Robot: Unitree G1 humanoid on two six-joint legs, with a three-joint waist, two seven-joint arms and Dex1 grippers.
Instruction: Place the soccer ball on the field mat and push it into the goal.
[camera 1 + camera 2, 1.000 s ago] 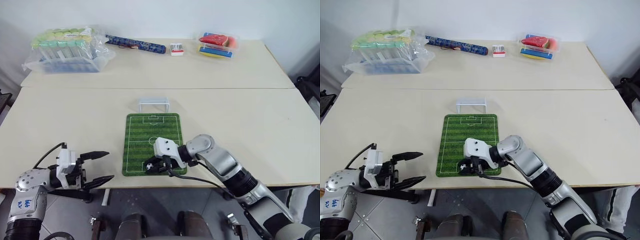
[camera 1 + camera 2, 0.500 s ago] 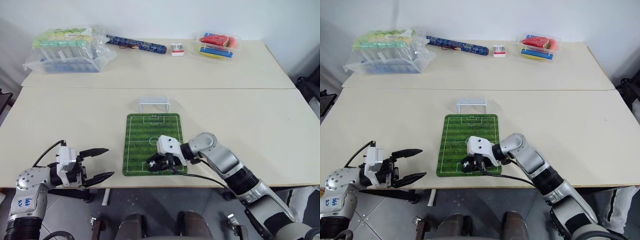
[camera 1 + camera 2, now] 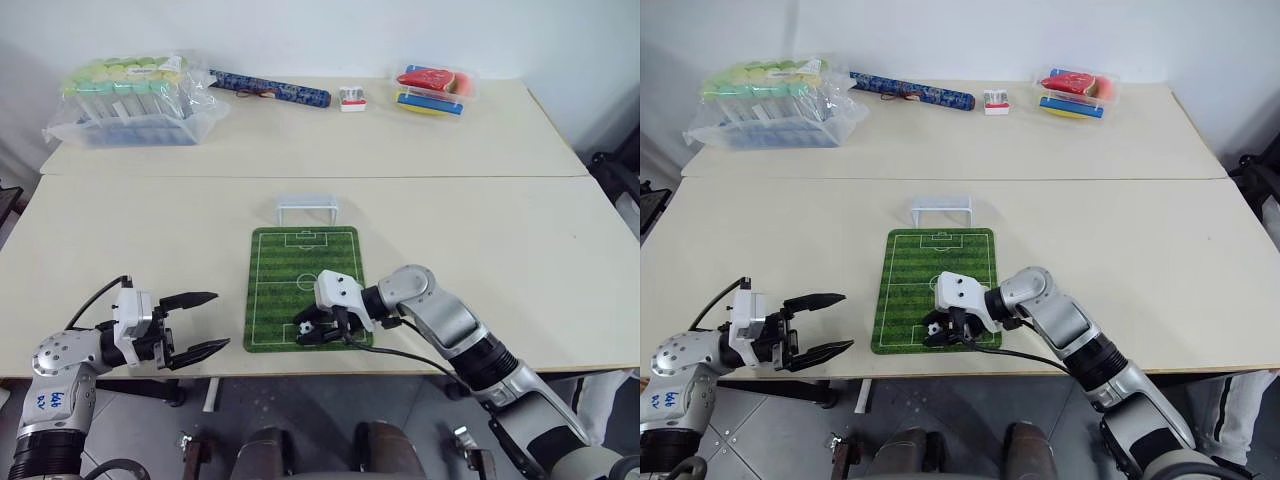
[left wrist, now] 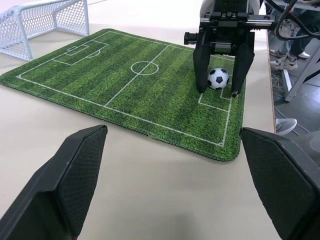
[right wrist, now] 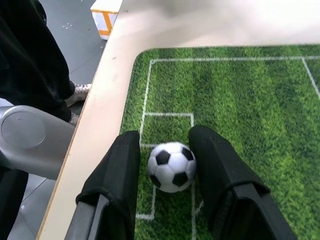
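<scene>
Your right gripper point(image 3: 312, 331) sits at lower centre of the left eye view, over the near end of the flat green field mat with white pitch lines point(image 3: 300, 270). Its two black fingers point(image 5: 220, 170) stand a little apart, one on each side of the tiny white soccer ball with black patches point(image 5: 172, 166). In the left wrist view the ball point(image 4: 218, 78) rests on the mat's grass between those fingers, beside the near penalty-box lines. Whether the pads are pressing the ball or just flanking it, you cannot tell.

The small white goal frame with netting point(image 3: 307, 208) stands on the pale table point(image 3: 500, 230) just beyond the mat's far edge, above the mat in the frame.

Your left gripper point(image 3: 195, 325) hovers at lower left, fingers spread wide, clear of the mat.
</scene>
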